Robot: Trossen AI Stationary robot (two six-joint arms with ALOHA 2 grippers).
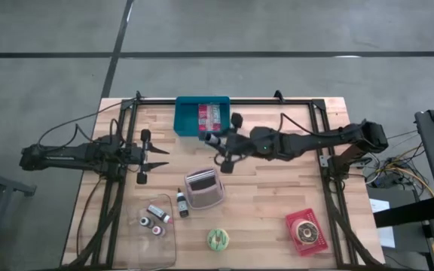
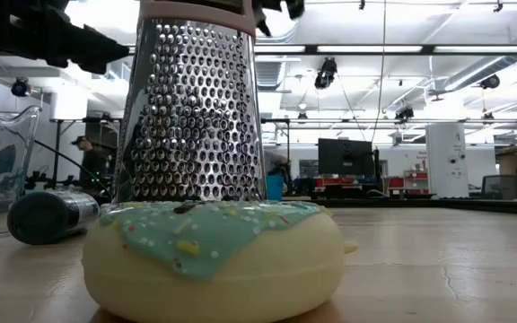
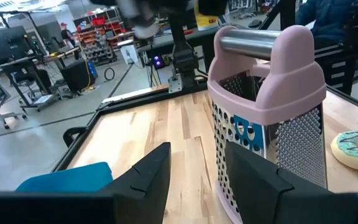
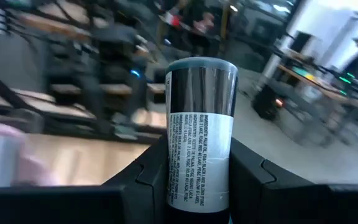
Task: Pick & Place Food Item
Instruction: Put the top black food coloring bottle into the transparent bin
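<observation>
Two arms reach over the worktop (image 1: 277, 203). One right pincer (image 1: 218, 141) grips a single silver canister (image 4: 199, 130) with a dark cap, held near the one teal bin (image 1: 188, 114). One left pincer (image 1: 157, 158) hangs with its fingers apart and bare, just beyond the worktop's left rail. One pink-topped grater (image 1: 203, 188) stands mid-worktop. One frosted donut (image 1: 218, 239) lies near the front edge, one more donut (image 1: 305, 231) sits in a red tray (image 1: 317, 243), and one clear container (image 1: 148, 245) holds three small bottles (image 1: 157, 213).

Grey concrete floor (image 1: 277, 30), ceiling strip lights (image 2: 402, 49), cluttered workshop desks (image 3: 36, 62)
</observation>
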